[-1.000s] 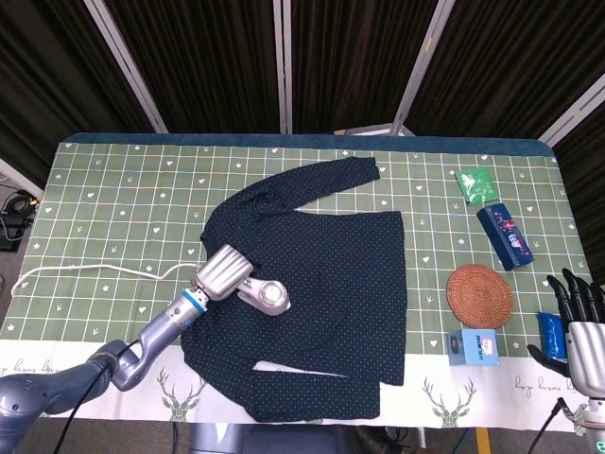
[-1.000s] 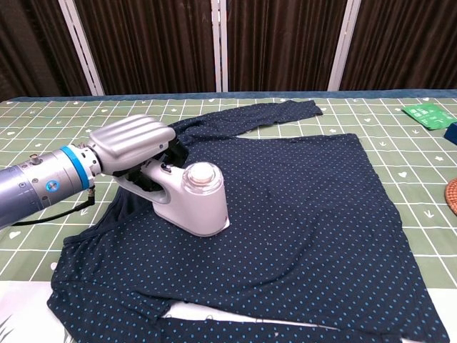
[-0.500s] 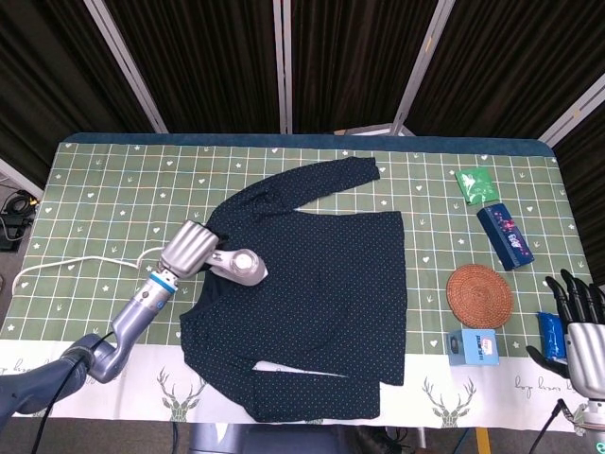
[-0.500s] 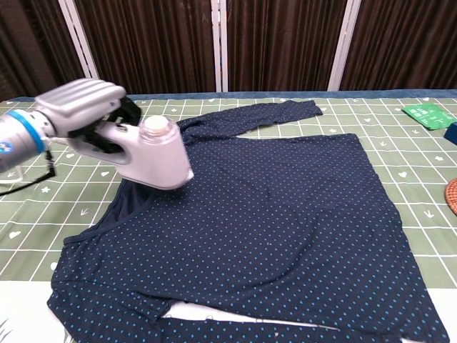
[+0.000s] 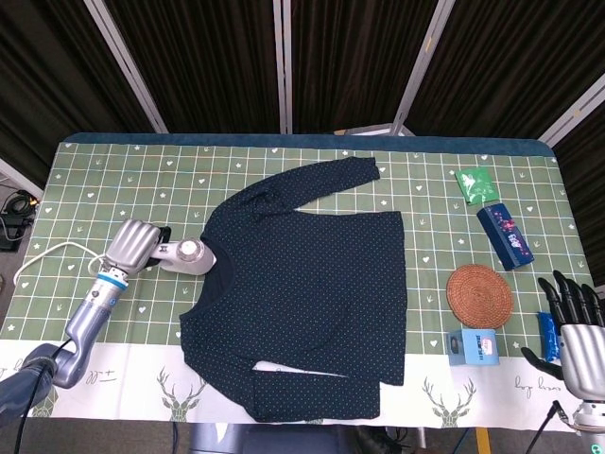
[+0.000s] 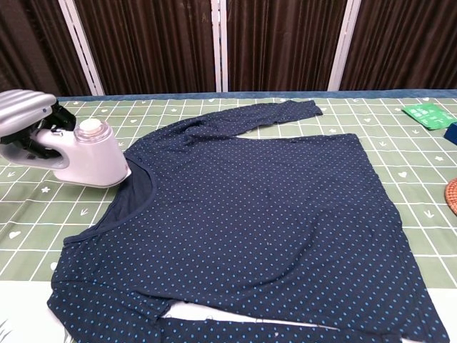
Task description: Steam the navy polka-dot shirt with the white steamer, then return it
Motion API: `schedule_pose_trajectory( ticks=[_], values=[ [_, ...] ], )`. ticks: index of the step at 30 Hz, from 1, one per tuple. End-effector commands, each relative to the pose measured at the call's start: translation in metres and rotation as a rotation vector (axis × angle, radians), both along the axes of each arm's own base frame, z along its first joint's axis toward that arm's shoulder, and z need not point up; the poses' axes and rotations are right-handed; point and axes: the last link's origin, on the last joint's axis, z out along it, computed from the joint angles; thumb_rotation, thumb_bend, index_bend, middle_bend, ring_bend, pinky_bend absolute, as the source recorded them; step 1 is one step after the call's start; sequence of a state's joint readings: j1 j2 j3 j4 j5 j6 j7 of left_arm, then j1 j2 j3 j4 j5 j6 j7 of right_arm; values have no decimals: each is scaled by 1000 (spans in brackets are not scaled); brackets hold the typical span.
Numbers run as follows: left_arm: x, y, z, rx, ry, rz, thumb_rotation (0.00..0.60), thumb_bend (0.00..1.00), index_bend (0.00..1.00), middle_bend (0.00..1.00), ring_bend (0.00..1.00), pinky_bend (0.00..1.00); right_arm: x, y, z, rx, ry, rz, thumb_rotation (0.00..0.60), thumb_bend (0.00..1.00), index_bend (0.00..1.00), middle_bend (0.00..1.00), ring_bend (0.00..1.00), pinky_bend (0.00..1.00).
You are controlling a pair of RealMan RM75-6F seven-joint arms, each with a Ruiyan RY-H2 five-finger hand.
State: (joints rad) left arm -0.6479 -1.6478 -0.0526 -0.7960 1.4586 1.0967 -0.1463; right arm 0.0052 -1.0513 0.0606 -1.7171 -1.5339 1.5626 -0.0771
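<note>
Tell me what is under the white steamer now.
The steamer, held by the left hand, sits over the green tablecloth beside the shirt's collar; contact underneath is hidden.

Left hand (image 6: 21, 114) cut by chest view's left edge; fingers around white steamer (image 6: 89, 156) handle mostly hidden. Right hand (image 5: 572, 331) clipped at head view's lower right. Shirt (image 6: 250, 229) hem cropped at chest view's bottom edge.

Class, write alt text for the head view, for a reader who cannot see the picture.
Seen from above, the robot's left hand holds a white steamer at the neckline edge of a navy polka-dot shirt spread flat on a green checked tablecloth. The right hand hangs open at the table's right edge, near a round woven coaster and some small packets.
</note>
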Motion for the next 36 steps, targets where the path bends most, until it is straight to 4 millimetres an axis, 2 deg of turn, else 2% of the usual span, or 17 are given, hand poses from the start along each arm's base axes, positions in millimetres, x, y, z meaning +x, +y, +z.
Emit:
schedule_pose_trajectory(
  ticks=[1, 4, 5, 6, 7, 8, 10, 11, 15, 19, 23, 30, 32, 36],
  values=[
    [-8, -3, -4, -22, 3, 26, 600, 473, 851, 827, 819, 977, 0, 0, -1, 2, 0, 0, 600, 0, 0, 0, 0, 0],
    [-10, -3, -7, -40, -5, 43, 600, 208, 672, 678, 705, 826, 1, 0, -1, 3, -1, 1, 600, 0, 0, 0, 0, 0],
    [-10, -3, -7, -42, -4, 42, 600, 94, 573, 566, 618, 732, 1, 0, -1, 5, -3, 1, 600, 0, 0, 0, 0, 0],
    [-10, -3, -6, -38, -3, 39, 600, 23, 460, 426, 488, 629, 1, 0, -1, 6, -5, 1, 600, 0, 0, 0, 0, 0],
    [-10, -4, -6, -33, 0, 34, 600, 2, 380, 325, 384, 555, 1, 1, 0, 6, -7, 0, 600, 0, 0, 0, 0, 0],
    [-10, -4, -5, -33, 0, 33, 600, 0, 263, 183, 220, 441, 0, 1, 0, 6, -7, 0, 600, 0, 0, 0, 0, 0],
    [-14, -8, -4, -59, -17, 54, 600, 0, 116, 35, 41, 255, 1, 1, 1, 3, -10, 2, 600, 0, 0, 0, 0, 0],
    [-14, -10, -2, -75, -38, 68, 600, 0, 62, 4, 3, 175, 1, 2, 1, 6, -13, 3, 600, 0, 0, 0, 0, 0],
    [-8, -15, 12, -75, -74, 72, 600, 0, 0, 0, 0, 70, 3, 3, 2, 13, -24, 13, 600, 0, 0, 0, 0, 0],
    [-2, -26, 29, -47, -90, 69, 600, 0, 0, 0, 0, 46, 5, 5, 3, 14, -31, 26, 600, 0, 0, 0, 0, 0],
    [1, -47, 48, 25, -124, 61, 600, 0, 0, 0, 0, 37, 6, 8, 4, 16, -38, 35, 600, 0, 0, 0, 0, 0],
    [-8, -104, 81, 146, -168, 72, 600, 0, 0, 0, 0, 21, 9, 13, 8, 7, -55, 55, 600, 0, 0, 0, 0, 0],
    [-12, -127, 91, 171, -167, 85, 600, 0, 0, 0, 0, 20, 8, 14, 10, 4, -58, 58, 600, 0, 0, 0, 0, 0],
    [-13, -162, 103, 184, -165, 105, 600, 0, 0, 0, 0, 12, 8, 14, 11, 6, -66, 63, 600, 0, 0, 0, 0, 0]
  ],
)
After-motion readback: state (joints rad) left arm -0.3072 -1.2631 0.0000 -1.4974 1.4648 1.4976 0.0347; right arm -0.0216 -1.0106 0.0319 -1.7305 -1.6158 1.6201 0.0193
